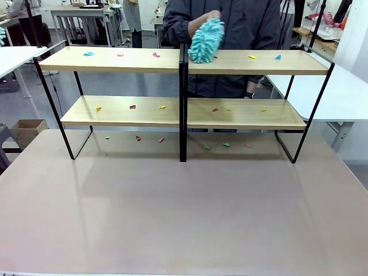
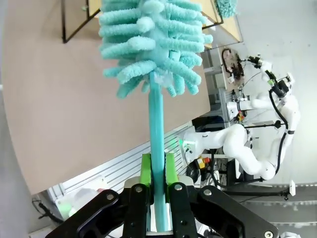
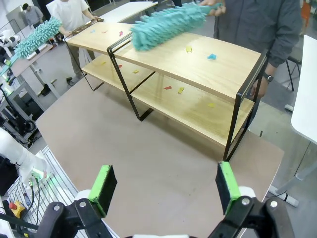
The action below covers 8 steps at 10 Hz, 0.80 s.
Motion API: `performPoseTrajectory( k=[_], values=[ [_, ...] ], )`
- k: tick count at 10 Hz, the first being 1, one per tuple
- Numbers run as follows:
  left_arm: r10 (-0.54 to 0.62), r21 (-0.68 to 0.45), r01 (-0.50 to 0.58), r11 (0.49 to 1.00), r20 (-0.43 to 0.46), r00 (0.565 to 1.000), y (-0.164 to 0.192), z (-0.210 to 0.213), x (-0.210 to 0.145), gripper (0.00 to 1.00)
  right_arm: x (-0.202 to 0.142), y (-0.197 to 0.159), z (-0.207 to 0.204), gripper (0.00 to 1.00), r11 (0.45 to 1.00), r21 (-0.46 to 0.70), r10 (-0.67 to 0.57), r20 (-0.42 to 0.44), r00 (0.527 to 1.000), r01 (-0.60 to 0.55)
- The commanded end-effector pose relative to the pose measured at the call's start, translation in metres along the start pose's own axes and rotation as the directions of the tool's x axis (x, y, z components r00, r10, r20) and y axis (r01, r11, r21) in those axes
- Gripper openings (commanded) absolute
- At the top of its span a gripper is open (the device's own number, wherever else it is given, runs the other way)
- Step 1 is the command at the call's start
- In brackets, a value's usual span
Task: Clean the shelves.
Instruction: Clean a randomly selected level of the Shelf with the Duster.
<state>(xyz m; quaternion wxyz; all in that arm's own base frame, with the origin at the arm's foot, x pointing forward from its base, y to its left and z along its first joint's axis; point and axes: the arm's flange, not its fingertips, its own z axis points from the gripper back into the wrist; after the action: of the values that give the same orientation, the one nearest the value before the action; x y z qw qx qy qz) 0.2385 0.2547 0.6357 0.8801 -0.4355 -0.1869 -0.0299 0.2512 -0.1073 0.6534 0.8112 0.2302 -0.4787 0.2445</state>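
The shelves (image 1: 115, 60), two light wooden tiers in a black frame, stand across the far half of the beige table (image 1: 184, 213). Small coloured scraps (image 1: 133, 107) lie on both boards and on the table beneath. A person behind the shelves holds a teal fluffy duster (image 1: 206, 40) against the top board at the centre divider; the same duster (image 3: 168, 22) sweeps the top board (image 3: 198, 64) in the right wrist view. My left gripper (image 2: 157, 168) is shut on the handle of a second teal duster (image 2: 148, 44), held off the table's left side. My right gripper (image 3: 166, 183) hangs open above the table.
White tables flank the beige one, one at the left (image 1: 14, 56) and one at the right (image 1: 345, 95). A cardboard box (image 1: 26, 129) sits on the floor at the left. The near part of the beige table lies bare in front of the shelves.
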Motion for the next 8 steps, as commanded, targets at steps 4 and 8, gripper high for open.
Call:
performPoseTrajectory(
  k=[4, 8],
  values=[
    [-0.110, -0.094, 0.115, 0.989, 0.057, 0.992, -0.066, -0.041, 0.052, 0.12, 0.001, 0.000, 0.000, 1.00, 1.000, 0.008, 0.002, 0.005, 1.000, -0.002],
    [-0.190, -0.084, 0.180, 0.980, -0.129, 0.973, -0.206, -0.130, 0.081, 0.12, 0.001, 0.000, 0.000, 1.00, 1.000, 0.008, 0.002, 0.005, 1.000, -0.002]
  ],
)
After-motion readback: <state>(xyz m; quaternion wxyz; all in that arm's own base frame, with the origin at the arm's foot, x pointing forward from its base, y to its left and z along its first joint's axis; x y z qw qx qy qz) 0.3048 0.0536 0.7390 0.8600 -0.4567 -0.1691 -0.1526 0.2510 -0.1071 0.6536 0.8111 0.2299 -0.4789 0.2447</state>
